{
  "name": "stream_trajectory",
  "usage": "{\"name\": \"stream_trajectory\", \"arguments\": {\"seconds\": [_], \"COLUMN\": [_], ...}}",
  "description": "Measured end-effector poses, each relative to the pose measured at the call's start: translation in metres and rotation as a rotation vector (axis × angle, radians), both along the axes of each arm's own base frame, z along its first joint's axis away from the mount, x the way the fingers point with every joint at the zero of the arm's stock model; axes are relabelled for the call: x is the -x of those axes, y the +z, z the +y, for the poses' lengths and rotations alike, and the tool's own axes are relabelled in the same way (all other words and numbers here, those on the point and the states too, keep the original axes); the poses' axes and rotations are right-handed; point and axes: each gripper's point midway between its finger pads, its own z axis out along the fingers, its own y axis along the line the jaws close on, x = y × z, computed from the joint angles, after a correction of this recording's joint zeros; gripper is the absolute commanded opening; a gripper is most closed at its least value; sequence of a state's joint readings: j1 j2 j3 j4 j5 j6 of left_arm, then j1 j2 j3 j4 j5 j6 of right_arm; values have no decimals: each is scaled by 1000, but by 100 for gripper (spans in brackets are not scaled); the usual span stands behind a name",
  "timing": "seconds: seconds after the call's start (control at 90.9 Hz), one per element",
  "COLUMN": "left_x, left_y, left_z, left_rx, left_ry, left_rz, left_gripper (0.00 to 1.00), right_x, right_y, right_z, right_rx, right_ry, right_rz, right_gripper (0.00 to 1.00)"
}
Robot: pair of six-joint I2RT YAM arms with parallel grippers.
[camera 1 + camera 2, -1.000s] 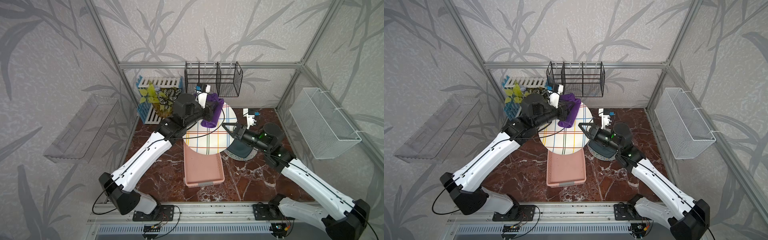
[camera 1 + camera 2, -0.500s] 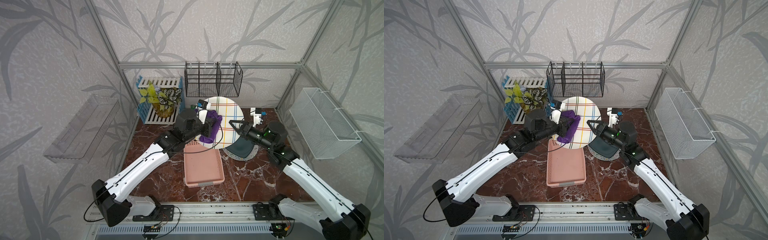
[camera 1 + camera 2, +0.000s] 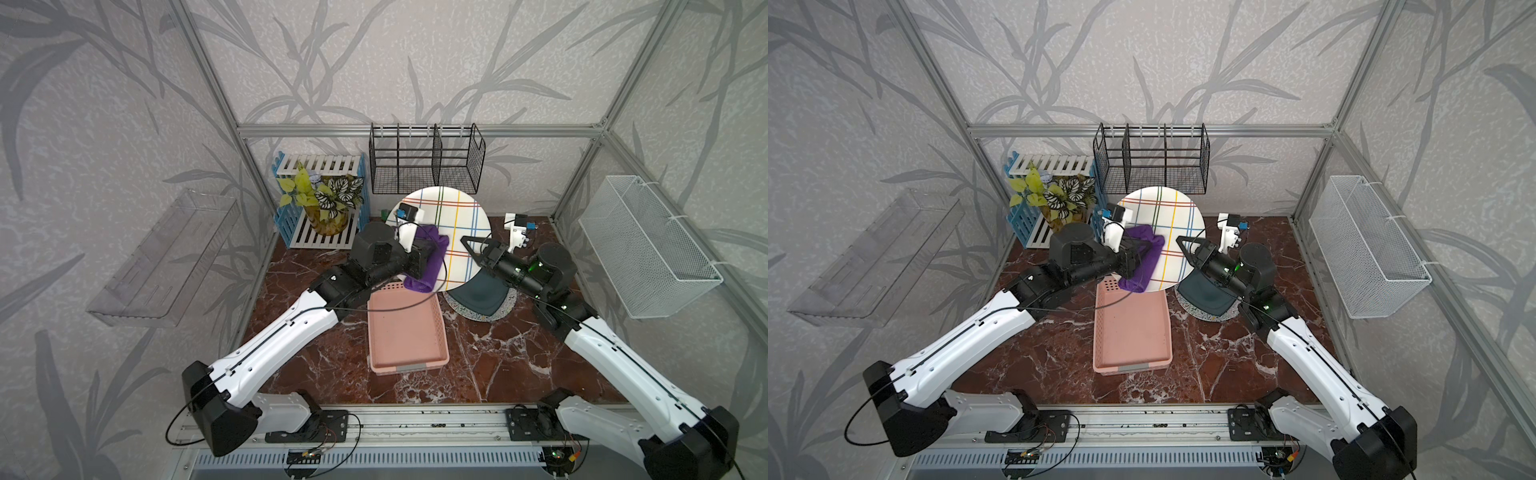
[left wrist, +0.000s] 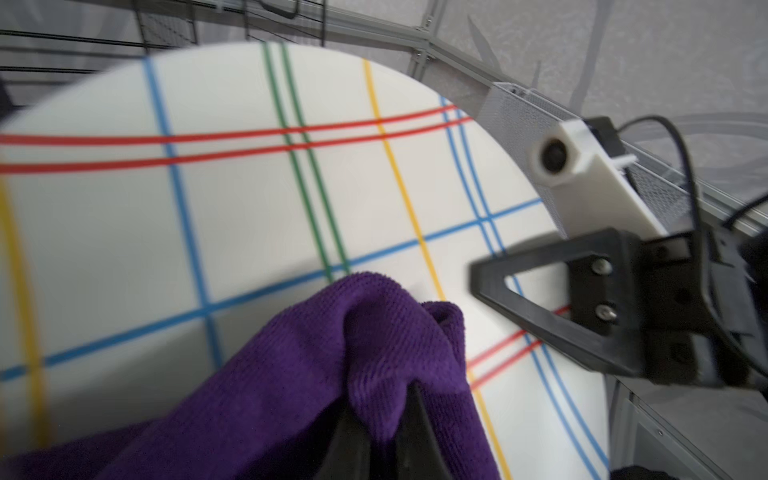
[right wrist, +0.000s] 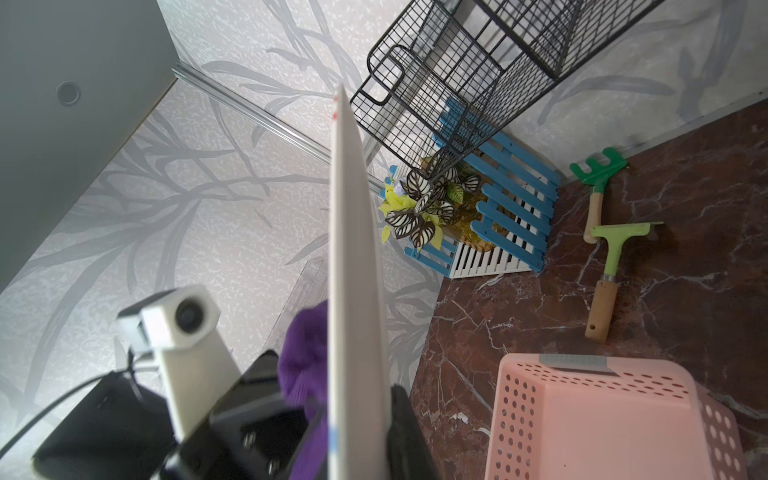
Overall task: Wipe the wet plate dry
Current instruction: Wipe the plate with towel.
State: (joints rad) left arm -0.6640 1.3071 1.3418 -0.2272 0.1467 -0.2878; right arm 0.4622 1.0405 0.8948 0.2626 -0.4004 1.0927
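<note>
- In both top views the right gripper (image 3: 469, 245) is clamped on the rim of the plate (image 3: 461, 208). It holds the plate tilted up on edge in the air over the far end of the pink basket (image 3: 407, 332), with the striped face turned toward the left arm.
- In a top view the left gripper (image 3: 1136, 255) is closed on the purple cloth (image 3: 1144, 270), which lies against the lower left part of the plate's face.
- In the left wrist view the cloth (image 4: 332, 353) is bunched between the left fingers (image 4: 353, 453) and touches the plate (image 4: 208, 187). One black right finger (image 4: 540, 299) overlaps the rim.
- In the right wrist view the plate (image 5: 351, 249) shows edge-on, with a right finger (image 5: 401, 432) tight against one side. The cloth (image 5: 303, 357) presses on the other side. A green rake (image 5: 598, 174) and a green scraper (image 5: 611, 257) lie on the marble table (image 5: 685, 332) beyond the basket (image 5: 602, 415).
</note>
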Motion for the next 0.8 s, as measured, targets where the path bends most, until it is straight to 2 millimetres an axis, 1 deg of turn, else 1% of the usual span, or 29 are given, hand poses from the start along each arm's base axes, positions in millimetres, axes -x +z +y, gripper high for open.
{"name": "stream_trajectory", "arguments": {"seconds": [0.044, 0.11, 0.154, 0.187, 0.22, 0.286, 0.341, 0.407, 0.462, 0.495, 0.55, 0.594, 0.66, 0.737, 0.803], "left_x": [-14, -29, -33, -33, -33, -33, -30, -20, -12, -7, -2, -2, -1, -1, -2], "left_y": [-1, -1, -1, 0, 3, 8, 10, 12, 10, 7, 3, -1, -7, -15, -22], "left_z": [18, 40, 44, 43, 39, 21, -1, -33, -54, -62, -69, -68, -60, -41, -16], "left_rx": [4, 9, 11, 12, 17, 16, -2, -20, -29, -33, -38, -37, -19, 35, 128], "left_ry": [64, 139, 153, 149, 133, 86, 36, -41, -89, -109, -125, -124, -111, -93, -75], "left_rz": [9, 14, 14, 15, 12, 0, -19, -43, -51, -51, -45, -41, -18, 27, 72], "left_gripper": [0, 0, 0, 0, 0, 0, 0, 0, 0, 0, 0, 0, 0, 0, 0], "right_x": [5, 14, 19, 22, 26, 31, 32, 32, 30, 29, 26, 23, 16, 5, -1], "right_y": [-6, -12, -15, -16, -18, -21, -22, -24, -27, -29, -31, -33, -34, -28, -21], "right_z": [2, 9, 14, 18, 22, 27, 29, 28, 28, 26, 23, 19, 11, -7, -23], "right_rx": [4, 14, 23, 29, 35, 41, 44, 47, 53, 57, 61, 61, 55, 28, -4], "right_ry": [14, 41, 58, 68, 81, 101, 107, 105, 96, 89, 76, 60, 33, -25, -76], "right_rz": [10, 20, 26, 29, 32, 43, 48, 55, 65, 72, 84, 93, 103, 94, 71], "right_gripper": [0, 0, 0, 0, 0, 0, 0, 0, 0, 0, 0, 0, 0, 0, 0]}}
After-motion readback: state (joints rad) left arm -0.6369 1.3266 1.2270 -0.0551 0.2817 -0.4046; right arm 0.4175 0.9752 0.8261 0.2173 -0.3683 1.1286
